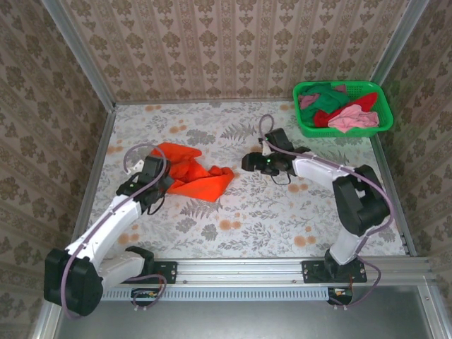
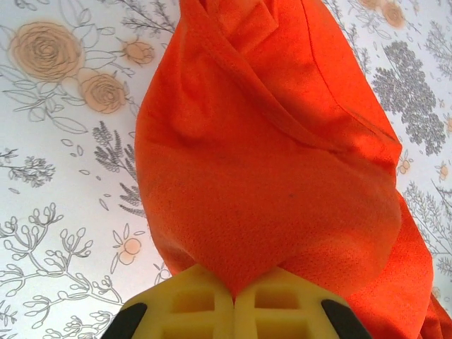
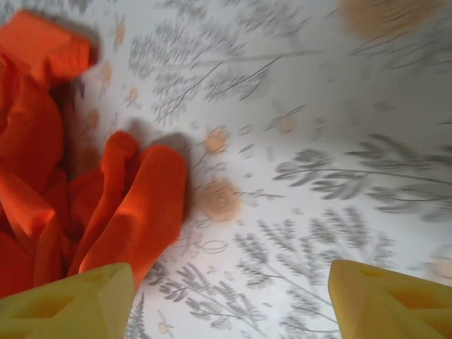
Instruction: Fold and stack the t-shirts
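Floral-print table (image 1: 282,219), boxed on three sides by patterned wallpaper walls (image 1: 233,42). Orange t-shirt (image 1: 191,173) lies crumpled left of centre, unfolded, one corner trailing toward the middle of the table. Left gripper (image 2: 234,296) is at the shirt's left edge; in the left wrist view its yellow pads (image 2: 191,304) meet with a fold of the orange cloth pinched between them, and the fabric bunches away from the jaws. Right gripper (image 3: 233,296) hangs over bare table just right of the shirt, pointing toward it, jaws wide apart and holding nothing; the shirt's nearest fold sits beside its left pad in the right wrist view, which is blurred. Green mesh basket (image 1: 300,113) stands in the far right corner, well apart from both grippers. Heaped inside it are a pink shirt (image 1: 353,119), a red shirt (image 1: 367,102) and a dark green shirt (image 1: 325,92), all tangled together.
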Tool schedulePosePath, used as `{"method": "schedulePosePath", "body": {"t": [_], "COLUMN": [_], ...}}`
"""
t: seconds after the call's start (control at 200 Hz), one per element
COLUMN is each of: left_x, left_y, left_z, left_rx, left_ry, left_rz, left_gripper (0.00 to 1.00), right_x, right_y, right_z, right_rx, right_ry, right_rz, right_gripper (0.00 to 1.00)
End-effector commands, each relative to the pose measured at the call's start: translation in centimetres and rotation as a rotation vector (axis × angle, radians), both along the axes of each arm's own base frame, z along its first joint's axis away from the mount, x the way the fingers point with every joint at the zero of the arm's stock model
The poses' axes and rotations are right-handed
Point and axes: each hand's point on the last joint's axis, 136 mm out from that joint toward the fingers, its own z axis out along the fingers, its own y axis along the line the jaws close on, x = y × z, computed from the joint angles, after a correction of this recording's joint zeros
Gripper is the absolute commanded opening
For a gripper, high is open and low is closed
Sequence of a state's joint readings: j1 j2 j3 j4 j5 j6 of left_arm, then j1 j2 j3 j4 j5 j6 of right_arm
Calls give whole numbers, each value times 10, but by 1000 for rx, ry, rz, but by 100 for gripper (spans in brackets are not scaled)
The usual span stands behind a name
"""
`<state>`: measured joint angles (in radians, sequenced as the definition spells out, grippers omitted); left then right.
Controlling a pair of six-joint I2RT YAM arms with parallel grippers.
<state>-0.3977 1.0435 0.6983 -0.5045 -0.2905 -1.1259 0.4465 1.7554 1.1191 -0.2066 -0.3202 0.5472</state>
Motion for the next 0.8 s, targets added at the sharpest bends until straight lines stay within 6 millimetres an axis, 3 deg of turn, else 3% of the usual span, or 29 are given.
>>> {"method": "schedulePosePath", "body": {"t": [0.0, 0.185, 0.355, 0.385, 0.465, 0.535, 0.605, 0.685, 0.795], "left_x": [-2, -3, -2, -2, -1, 3, 12, 26, 55], "left_y": [6, 6, 4, 4, 3, 0, -4, -6, -13], "left_z": [2, 0, 1, 1, 1, 5, 20, 43, 92], "left_rx": [-9, -18, -22, -20, -20, -20, -21, -20, -33], "left_ry": [-13, -12, -18, -17, -19, -34, -76, -126, -248], "left_rz": [40, 34, 18, 14, 3, -13, -29, -31, -47], "left_gripper": [0, 0, 0, 0, 0, 0, 0, 0, 0], "right_x": [-2, -4, -9, -8, -5, 3, 14, 35, 64], "right_y": [32, 74, 66, 64, 64, 65, 63, 49, 24], "right_z": [0, -23, -54, -55, -49, -31, -5, 40, 117], "right_rx": [30, 57, -57, -58, -36, -7, 0, -18, -31], "right_ry": [41, 144, 232, 237, 236, 193, 114, -17, -244], "right_rz": [121, 237, 199, 192, 182, 173, 156, 98, -3], "right_gripper": [74, 73, 66, 60, 27, 0, 0, 0, 0]}}
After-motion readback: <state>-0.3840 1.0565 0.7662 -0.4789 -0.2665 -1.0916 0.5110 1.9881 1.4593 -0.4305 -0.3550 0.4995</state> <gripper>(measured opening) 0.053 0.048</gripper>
